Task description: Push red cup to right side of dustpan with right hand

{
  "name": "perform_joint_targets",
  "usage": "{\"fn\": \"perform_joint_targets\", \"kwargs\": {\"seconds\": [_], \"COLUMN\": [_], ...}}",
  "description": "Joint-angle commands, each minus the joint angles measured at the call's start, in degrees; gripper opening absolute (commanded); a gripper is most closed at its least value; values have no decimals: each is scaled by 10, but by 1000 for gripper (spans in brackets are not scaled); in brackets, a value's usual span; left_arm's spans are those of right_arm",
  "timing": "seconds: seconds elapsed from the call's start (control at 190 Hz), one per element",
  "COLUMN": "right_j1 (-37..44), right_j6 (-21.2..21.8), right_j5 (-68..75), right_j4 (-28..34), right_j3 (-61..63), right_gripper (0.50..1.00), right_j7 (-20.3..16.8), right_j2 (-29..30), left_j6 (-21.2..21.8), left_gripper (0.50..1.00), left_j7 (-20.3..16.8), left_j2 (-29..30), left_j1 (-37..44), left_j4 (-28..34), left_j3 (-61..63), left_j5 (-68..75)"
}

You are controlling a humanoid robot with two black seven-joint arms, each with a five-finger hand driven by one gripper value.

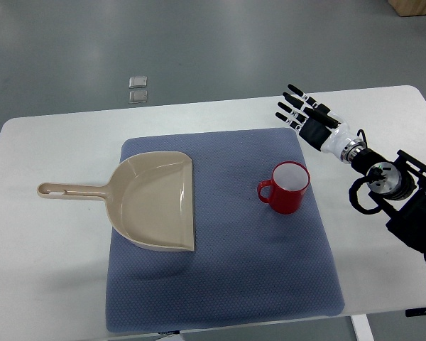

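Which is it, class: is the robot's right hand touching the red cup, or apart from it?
Apart. The top view shows the right hand with fingers spread beyond the red cup, blue mat visible between them.

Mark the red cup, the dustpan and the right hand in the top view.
red cup [290, 198]: top view, on its outer wall below the rim.
dustpan [158, 202]: top view, on the middle of the beige pan.
right hand [303, 115]: top view, on the palm behind its spread fingers.
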Motion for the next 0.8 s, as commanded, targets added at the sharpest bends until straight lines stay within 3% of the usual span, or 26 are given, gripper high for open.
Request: {"fn": "perform_joint_targets", "kwargs": {"seconds": [0.0,0.227,0.437,0.548,0.796], "right_j1": [0,1,2,-2,-3], "right_j6": [0,6,69,136,136], "right_j5": [0,-3,-35,-115,-240], "right_j4": [0,1,3,4,7], "right_j3": [-1,-7,-10,-8,-7], "right_gripper": [932,932,932,932,932], "right_j7": [0,-1,-3,1,38], "right_j2": [0,-1,-11,-48,-120], "left_j6": [0,0,0,0,0], "left_gripper": [1000,1000,1000,1000,1000], "left_j7": [0,0,0,0,0], "left_j2": [0,0,0,0,0], "left_j1": [-1,-1,-1,-1,-1], "left_j4": [0,0,0,0,0], "left_j3": [0,0,0,0,0], "left_j5": [0,0,0,0,0]}}
